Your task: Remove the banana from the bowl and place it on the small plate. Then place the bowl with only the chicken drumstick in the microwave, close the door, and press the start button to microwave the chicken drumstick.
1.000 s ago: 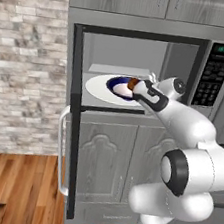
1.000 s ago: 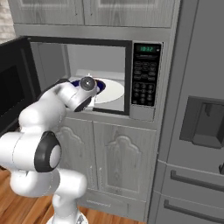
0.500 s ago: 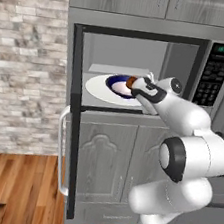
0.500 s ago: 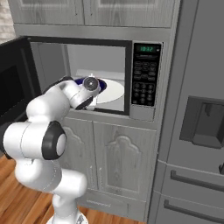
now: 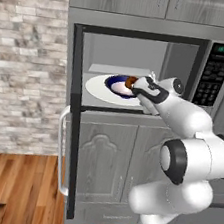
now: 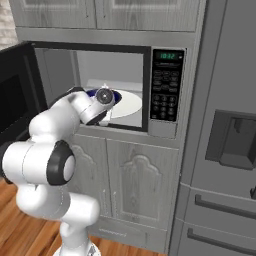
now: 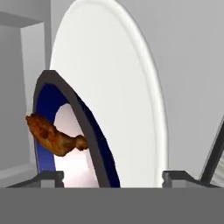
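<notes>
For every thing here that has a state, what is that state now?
microwave: display lit
door: open, swung to the left
bowl: on the turntable, holds the chicken drumstick, no banana inside
gripper: open, fingers either side of the bowl rim

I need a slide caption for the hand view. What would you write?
Open gripper straddling the rim of the bowl, which holds the drumstick on the microwave's turntable.
</notes>
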Robot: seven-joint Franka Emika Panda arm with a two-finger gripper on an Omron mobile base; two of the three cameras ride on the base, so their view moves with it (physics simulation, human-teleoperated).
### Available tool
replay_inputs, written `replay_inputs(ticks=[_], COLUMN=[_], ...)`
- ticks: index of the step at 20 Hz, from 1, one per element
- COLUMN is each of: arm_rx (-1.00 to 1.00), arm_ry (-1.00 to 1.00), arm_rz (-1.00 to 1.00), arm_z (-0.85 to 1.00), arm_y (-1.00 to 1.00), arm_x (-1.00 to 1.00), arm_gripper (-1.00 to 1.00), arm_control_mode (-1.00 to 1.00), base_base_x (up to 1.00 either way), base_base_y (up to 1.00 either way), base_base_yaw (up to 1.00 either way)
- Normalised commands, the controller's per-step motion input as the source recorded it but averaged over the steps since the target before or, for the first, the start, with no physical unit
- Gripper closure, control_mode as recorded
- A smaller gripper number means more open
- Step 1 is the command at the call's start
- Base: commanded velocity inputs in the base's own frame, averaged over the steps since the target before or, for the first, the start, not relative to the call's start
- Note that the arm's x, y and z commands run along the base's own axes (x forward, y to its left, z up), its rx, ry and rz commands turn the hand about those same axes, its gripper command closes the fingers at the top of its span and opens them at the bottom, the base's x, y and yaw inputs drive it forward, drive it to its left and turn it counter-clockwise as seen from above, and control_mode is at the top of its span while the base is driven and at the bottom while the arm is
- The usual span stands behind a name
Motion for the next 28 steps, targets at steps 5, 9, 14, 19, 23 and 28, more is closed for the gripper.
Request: replay_inputs(ticks=[5,9,14,19,23,28], arm_rx=[0.0,0.0,0.0,-0.06,-0.07,-0.07], arm_ry=[-0.1,-0.07,-0.02,-0.19,-0.18,-0.05], arm_rz=[-0.01,0.0,0.01,0.08,0.06,0.05], arm_z=[0.55,0.18,0.03,0.54,0.69,0.67], arm_y=[0.0,0.0,-0.01,-0.2,-0.2,-0.14], arm_x=[-0.79,-0.68,-0.22,-1.0,-1.0,-1.0], arm_gripper=[-1.0,-1.0,-1.0,-1.0,-1.0,-1.0], arm_control_mode=[-1.0,-1.0,-1.0,-1.0,-1.0,-1.0], base_base_x=[0.0,0.0,0.0,0.0,0.0,0.0], base_base_y=[0.0,0.0,0.0,0.0,0.0,0.0], base_base_yaw=[0.0,0.0,0.0,0.0,0.0,0.0])
